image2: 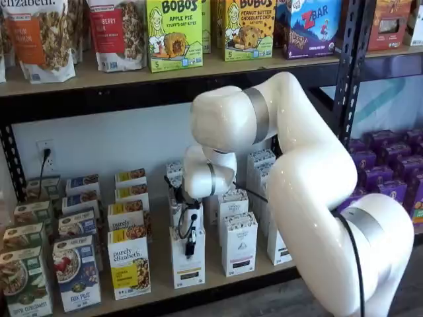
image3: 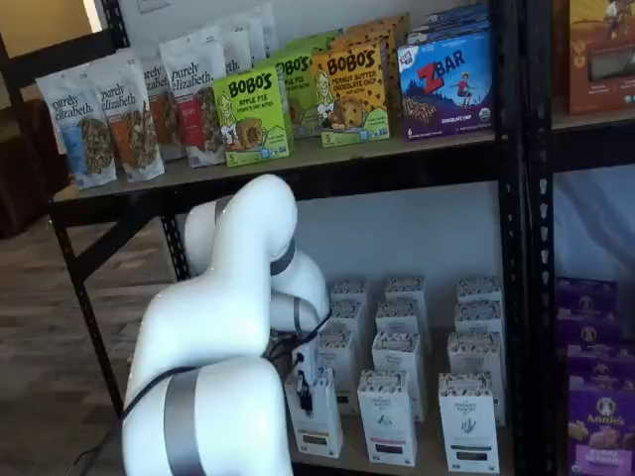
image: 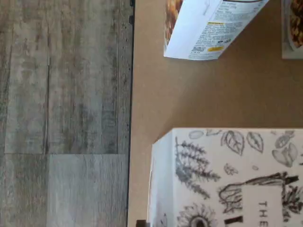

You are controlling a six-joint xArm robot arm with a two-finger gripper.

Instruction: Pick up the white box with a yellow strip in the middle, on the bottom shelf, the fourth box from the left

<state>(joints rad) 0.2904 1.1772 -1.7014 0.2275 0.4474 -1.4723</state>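
Where the rack meets the room, you see grey, streaky wood-plank flooring point(image: 61, 113) running up to a thin black rail, and beyond it the bottom shelf point(image: 199, 94), your worktop: a smooth, matte tan board. In both shelf views it sits inside black metal uprights, with a pale wall behind the goods.

At the front edge of the worktop, roughly mid-span, stands the white box point(image2: 188, 264), a tall slim carton with a speckled top edge. Its lower front is too small to read here. In a shelf view it shows again point(image3: 317, 412), right at the front lip. The wrist view looks down on a white carton top point(image: 227, 179) printed with dark line drawings of leaves and sprigs, its corner crisp and close to the shelf's front rail.

Your end effector point(image2: 190, 246) hangs directly before that carton's upper front, black fingers against white card; you cannot tell whether they are apart or closed. The glossy white arm point(image2: 304, 172) curves in from the right.

Toward the left end stand colourful granola boxes point(image2: 129, 264); to the right, like white cartons point(image2: 238, 243) stand in rows reaching toward the back edge. Bare tan board shows between the rows and along the front edge.
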